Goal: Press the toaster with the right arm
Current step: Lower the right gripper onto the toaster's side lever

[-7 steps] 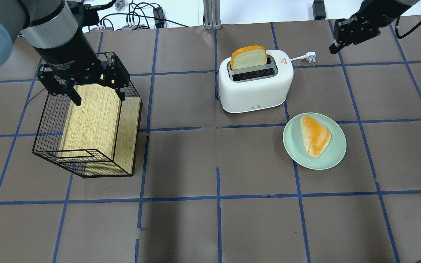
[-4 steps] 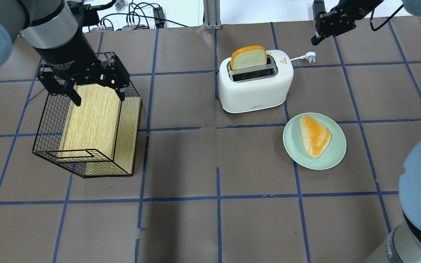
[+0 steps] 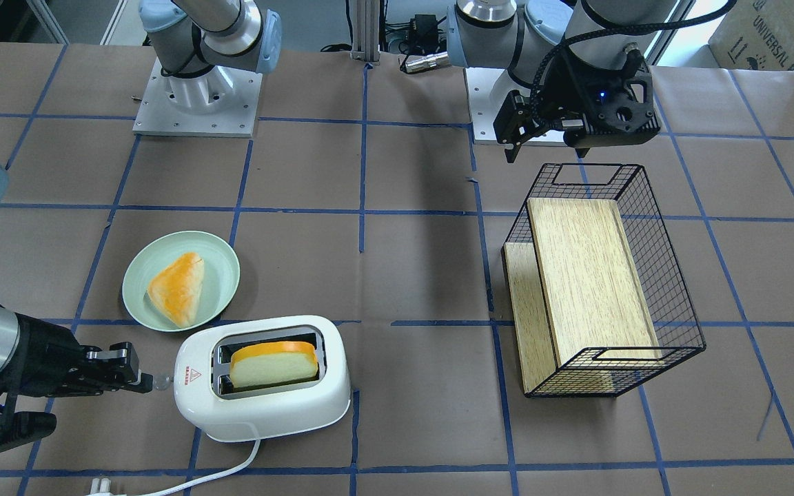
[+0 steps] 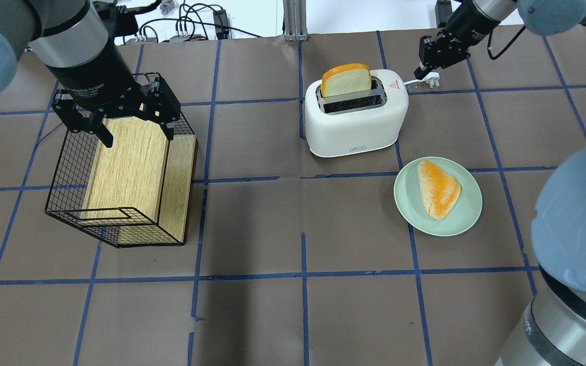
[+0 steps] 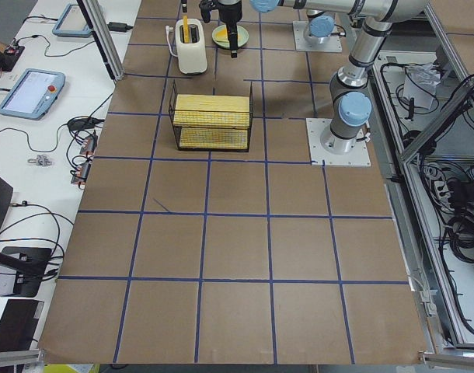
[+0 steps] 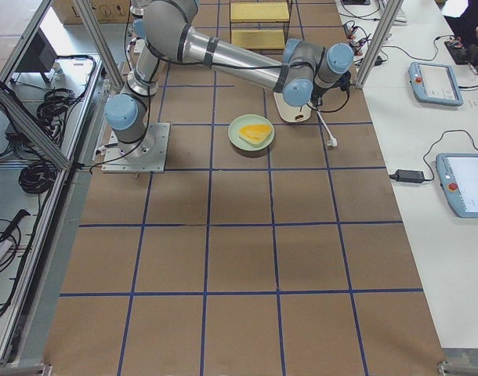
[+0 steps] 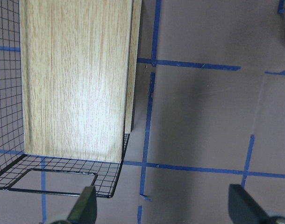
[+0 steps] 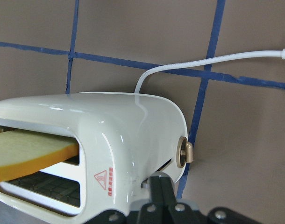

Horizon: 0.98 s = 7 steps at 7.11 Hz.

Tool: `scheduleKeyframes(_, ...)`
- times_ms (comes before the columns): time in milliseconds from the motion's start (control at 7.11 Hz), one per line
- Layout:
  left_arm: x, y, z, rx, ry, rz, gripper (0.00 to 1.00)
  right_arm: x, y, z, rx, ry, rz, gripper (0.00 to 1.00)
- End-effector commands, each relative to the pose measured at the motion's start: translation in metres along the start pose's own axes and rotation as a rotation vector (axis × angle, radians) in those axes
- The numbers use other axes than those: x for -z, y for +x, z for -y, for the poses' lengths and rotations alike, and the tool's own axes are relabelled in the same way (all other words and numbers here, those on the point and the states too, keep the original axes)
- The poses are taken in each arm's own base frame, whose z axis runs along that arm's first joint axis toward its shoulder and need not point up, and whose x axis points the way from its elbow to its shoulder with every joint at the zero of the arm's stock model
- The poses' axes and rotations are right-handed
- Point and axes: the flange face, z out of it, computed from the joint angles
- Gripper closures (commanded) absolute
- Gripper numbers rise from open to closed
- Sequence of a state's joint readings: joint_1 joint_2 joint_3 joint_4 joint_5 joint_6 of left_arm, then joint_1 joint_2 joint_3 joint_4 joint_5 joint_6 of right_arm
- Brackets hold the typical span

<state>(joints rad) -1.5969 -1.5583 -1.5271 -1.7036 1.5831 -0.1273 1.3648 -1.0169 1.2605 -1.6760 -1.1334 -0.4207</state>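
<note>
Facing the red-triangle end of the toaster (image 4: 359, 122), your right pincer (image 4: 419, 66), closed and empty, hangs just beside it, in line with its long axis.

White toaster (image 4: 356, 122) on a brown bench (image 4: 252, 229) gridded in blue.
Red triangle mark (image 4: 396, 85); pale green plate (image 4: 469, 214); black wire basket (image 4: 66, 168).

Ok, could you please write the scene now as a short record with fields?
toaster: white, one bread slice sticking up from a slot
right claw: shut, by the toaster's lever end, contact unclear
left claw: open, above the wire basket
plate: green, holds a pastry
</note>
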Motion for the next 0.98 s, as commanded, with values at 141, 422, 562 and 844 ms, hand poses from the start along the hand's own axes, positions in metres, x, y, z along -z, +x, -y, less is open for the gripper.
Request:
scheduleKeyframes(141, 0.0, 0.0, 0.0, 0.0, -0.002, 0.0, 0.0, -0.016, 0.008, -0.001, -0.022, -0.046, 0.013, 0.97)
scheduleKeyframes(422, 0.0, 0.0, 0.0, 0.0, -0.002, 0.0, 0.0, -0.019, 0.012, 0.0, -0.025, -0.05, 0.012, 0.97)
scheduleKeyframes(562, 0.0, 0.0, 0.0, 0.0, 0.0, 0.0, 0.0, -0.026, 0.015, 0.001, -0.03, -0.06, 0.017, 0.97)
scheduleKeyframes(844, 0.0, 0.0, 0.0, 0.0, -0.002, 0.0, 0.0, -0.037, 0.021, 0.001, -0.042, -0.082, 0.028, 0.97)
